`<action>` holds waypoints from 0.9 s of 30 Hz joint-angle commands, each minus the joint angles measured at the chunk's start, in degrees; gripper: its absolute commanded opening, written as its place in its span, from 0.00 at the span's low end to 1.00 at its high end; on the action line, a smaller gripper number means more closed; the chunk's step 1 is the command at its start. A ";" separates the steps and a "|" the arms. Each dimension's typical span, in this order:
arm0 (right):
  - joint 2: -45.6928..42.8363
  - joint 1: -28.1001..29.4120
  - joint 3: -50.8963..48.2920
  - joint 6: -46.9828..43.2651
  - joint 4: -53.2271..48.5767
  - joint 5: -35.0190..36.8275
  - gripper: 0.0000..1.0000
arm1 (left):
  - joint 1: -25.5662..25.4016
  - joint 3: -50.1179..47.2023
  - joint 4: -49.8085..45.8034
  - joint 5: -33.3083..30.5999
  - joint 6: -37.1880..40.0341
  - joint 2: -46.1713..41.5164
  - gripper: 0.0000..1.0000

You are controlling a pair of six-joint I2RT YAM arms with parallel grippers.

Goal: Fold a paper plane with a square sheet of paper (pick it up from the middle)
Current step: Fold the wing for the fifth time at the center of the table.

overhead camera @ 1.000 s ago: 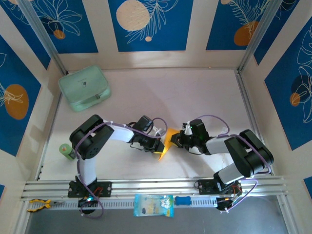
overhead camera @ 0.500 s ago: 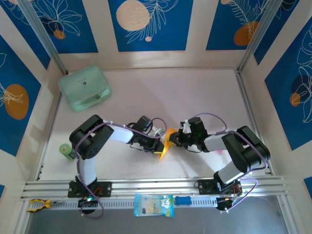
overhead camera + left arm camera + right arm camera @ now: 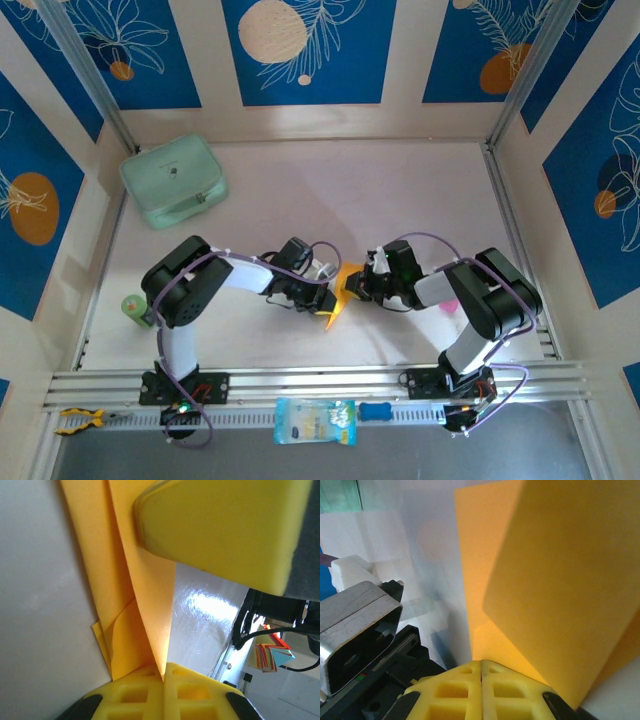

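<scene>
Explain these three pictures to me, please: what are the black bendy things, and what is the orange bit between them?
The black things are two robot arms, bolted at the near edge of the table. The wide picture looks down from above. The two close-ups come from small cameras on the arms' wrists. Each arm ends in a two-fingered tool with yellow pads. The left tool and the right tool meet at a partly folded sheet of orange-yellow paper, and both are pinched shut on it. A mint-green case sits at the table's far left, and a pale blue packet lies by the front rail.
</scene>
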 commanded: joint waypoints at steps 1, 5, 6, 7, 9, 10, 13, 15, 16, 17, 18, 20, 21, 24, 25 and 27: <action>2.05 -0.41 0.01 0.00 -5.39 3.03 0.06 | 2.08 -1.14 -5.79 -5.01 2.40 -1.01 0.15; 1.96 -0.38 0.94 -0.51 -8.03 3.30 0.06 | 1.39 -1.05 -7.62 -3.34 4.43 -2.48 0.20; 1.98 -0.41 1.11 -0.57 -8.34 3.30 0.06 | 1.16 -0.97 -8.29 -3.17 4.94 -2.79 0.20; 2.04 -0.35 1.29 -0.61 -8.69 3.35 0.06 | 0.87 -0.84 -9.22 -3.03 5.42 -3.11 0.20; 2.17 -0.31 1.66 -0.61 -9.02 3.30 0.06 | 0.32 -0.33 -10.95 -2.90 6.65 -3.43 0.17; 2.29 -0.26 1.80 -0.57 -9.06 3.39 0.06 | 0.03 -0.07 -11.57 -2.69 7.16 -3.59 0.15; 2.49 0.17 2.22 -0.53 -9.56 3.46 0.06 | -0.74 0.42 -13.26 -2.19 8.38 -3.70 0.05; 2.46 0.48 2.38 -0.53 -10.09 3.82 0.06 | -0.93 0.79 -15.27 -3.16 9.24 -3.40 0.00; 2.48 0.68 2.45 -0.53 -10.36 4.09 0.06 | -1.04 0.86 -16.38 -3.94 9.77 -3.19 0.00; 2.43 0.82 2.47 -0.51 -10.55 4.27 0.06 | -1.05 0.90 -16.82 -4.17 9.96 -3.14 0.00; 2.49 0.95 2.57 -0.53 -10.72 4.41 0.06 | -1.05 0.81 -16.63 -3.88 9.89 -3.21 0.00; 2.49 1.22 2.78 -0.60 -11.23 4.69 0.06 | -1.32 0.77 -16.56 -3.65 9.90 -3.51 0.01; 2.48 1.32 2.77 -0.62 -11.44 4.84 0.06 | -1.45 0.85 -17.33 -3.86 10.14 -3.61 0.06; 2.43 1.44 2.77 -0.53 -11.62 5.14 0.06 | -1.75 1.10 -19.64 -5.76 11.07 -3.85 0.13; 2.32 1.44 2.74 -0.58 -11.69 5.21 0.06 | -1.76 0.95 -19.99 -6.06 11.12 -3.95 0.15; 2.17 1.52 2.65 -0.57 -11.87 5.33 0.06 | -1.80 0.92 -20.24 -6.35 11.29 -4.37 0.17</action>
